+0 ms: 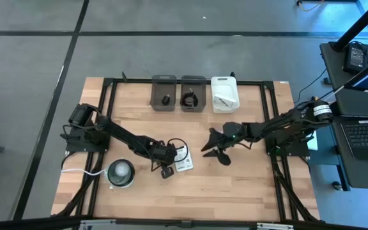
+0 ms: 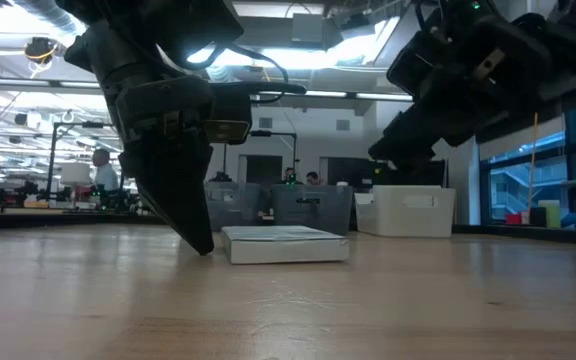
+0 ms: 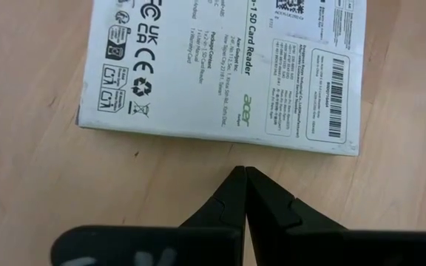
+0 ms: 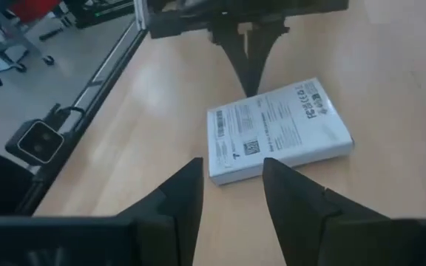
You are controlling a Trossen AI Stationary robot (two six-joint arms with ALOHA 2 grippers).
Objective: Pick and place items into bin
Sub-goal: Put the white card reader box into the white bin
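One flat white packet with dark print [image 1: 184,160] [image 3: 220,70] [image 4: 276,129] [image 2: 284,243] lies flat on the wood near the table's middle. My left gripper [image 3: 244,173] [image 1: 167,168] [image 2: 204,248] is shut and points down at the table just left of and nearer than the packet; a thin strip of wood shows between tips and packet. My right gripper [image 4: 231,176] [image 1: 204,149] is open, raised, to the packet's right and aimed at it. A small black block [image 1: 165,99], a coiled black cable [image 1: 190,99] and another white packet [image 1: 222,99] lie in the bins.
Two dark clear bins [image 1: 163,82] [image 1: 193,81] and a white bin [image 1: 224,82] stand in a row at the table's far edge. A round grey-white disc [image 1: 121,172] with a white cord [image 1: 82,171] sits near the left front corner. People show in the room behind.
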